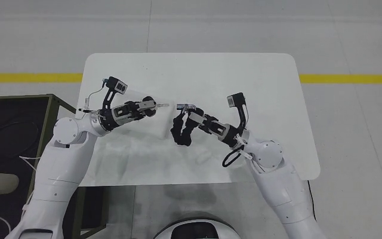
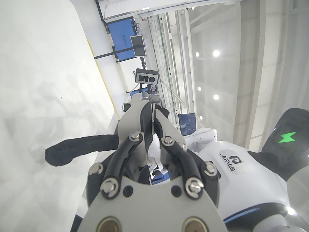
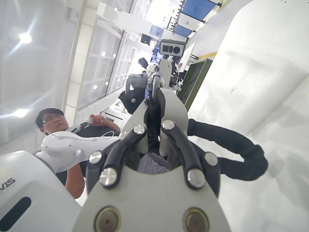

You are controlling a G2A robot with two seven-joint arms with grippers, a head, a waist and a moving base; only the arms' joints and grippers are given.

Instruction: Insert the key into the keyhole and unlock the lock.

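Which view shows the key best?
Left wrist view: the key stands edge-on between the left gripper's fingers. Top view: a small sliver. Right wrist view: the lock blocks it.

Grippers: two, the left gripper (image 1: 156, 105) and the right gripper (image 1: 185, 109), both over the middle of the counter (image 1: 268, 77).
Keys: one key (image 2: 153, 119), in the left jaws.
Locks: one lock (image 3: 155, 83), in the right jaws.
Straps: one black strap (image 1: 181, 132).
Counters: one.
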